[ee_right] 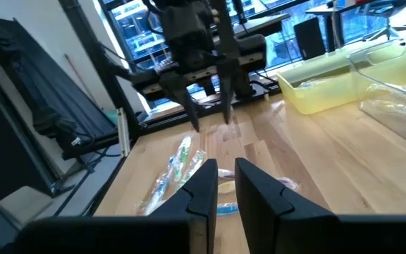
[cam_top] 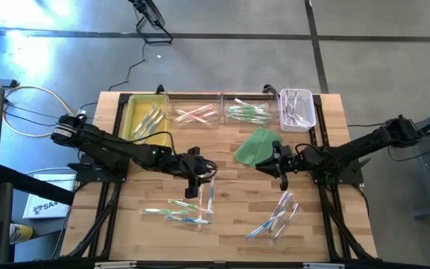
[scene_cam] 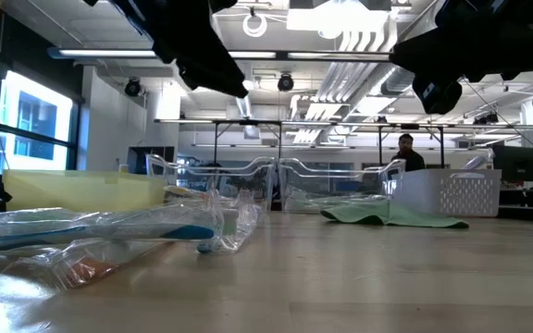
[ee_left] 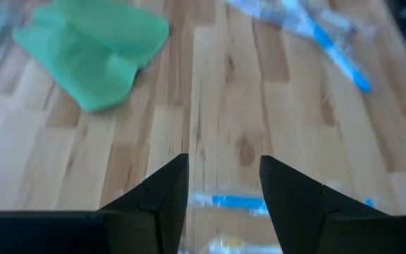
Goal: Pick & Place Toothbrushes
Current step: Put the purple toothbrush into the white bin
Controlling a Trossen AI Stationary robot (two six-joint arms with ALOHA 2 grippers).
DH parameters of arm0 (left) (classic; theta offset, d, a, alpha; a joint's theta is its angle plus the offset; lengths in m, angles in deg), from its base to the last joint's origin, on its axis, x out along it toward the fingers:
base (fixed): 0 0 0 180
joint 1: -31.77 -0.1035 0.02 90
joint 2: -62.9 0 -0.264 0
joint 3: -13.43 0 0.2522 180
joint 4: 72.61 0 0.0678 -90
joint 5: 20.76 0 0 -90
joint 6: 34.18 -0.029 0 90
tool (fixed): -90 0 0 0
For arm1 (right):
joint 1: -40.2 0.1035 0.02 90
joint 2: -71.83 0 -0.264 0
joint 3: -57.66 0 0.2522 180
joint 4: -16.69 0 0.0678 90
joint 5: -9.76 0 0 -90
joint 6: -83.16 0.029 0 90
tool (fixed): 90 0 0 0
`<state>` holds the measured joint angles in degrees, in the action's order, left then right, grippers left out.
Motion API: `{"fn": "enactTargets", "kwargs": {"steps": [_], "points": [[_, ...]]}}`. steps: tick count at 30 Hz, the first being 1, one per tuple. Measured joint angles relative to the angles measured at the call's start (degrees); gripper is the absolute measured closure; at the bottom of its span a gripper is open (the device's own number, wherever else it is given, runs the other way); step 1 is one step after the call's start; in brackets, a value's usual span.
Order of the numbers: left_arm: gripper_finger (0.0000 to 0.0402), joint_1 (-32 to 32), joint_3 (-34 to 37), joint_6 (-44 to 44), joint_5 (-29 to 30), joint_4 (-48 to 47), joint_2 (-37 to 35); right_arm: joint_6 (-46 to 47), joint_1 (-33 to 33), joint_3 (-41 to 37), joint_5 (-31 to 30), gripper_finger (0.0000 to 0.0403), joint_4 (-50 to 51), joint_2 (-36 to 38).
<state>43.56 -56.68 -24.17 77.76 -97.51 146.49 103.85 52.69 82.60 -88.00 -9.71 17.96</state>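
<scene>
Wrapped toothbrushes [cam_top: 179, 211] lie loose on the wooden table near its front edge, left of centre. One more toothbrush [cam_top: 209, 196] lies just beyond them, and a second heap [cam_top: 278, 217] lies at the front right. My left gripper [cam_top: 198, 187] hovers open over the left group, clear of the table. Its fingers [ee_left: 168, 187] stand on either side of a blue-and-white toothbrush [ee_left: 238, 202] below them without touching it. The right wrist view shows it [ee_right: 210, 123] empty. My right gripper [cam_top: 266, 166] waits level near the table's middle, with a narrow gap and nothing in it [ee_right: 225, 176].
Along the far edge stand a yellow bin [cam_top: 146, 116], two clear bins [cam_top: 196, 112] [cam_top: 246, 112] and a white basket [cam_top: 297, 110], each holding toothbrushes. A green cloth [cam_top: 256, 147] lies flat in front of the second clear bin, beside my right gripper. A person stands far back in the room [scene_cam: 407, 148].
</scene>
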Motion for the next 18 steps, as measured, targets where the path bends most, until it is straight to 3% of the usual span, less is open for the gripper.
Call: {"fn": "enactTargets", "kwargs": {"steps": [18], "points": [[0.0231, -0.2, -0.3, 3.8, 2.6, -2.5, 2.6, -1.0, 0.0, 0.0, 0.5, 0.0361, 0.0, 0.0]]}}
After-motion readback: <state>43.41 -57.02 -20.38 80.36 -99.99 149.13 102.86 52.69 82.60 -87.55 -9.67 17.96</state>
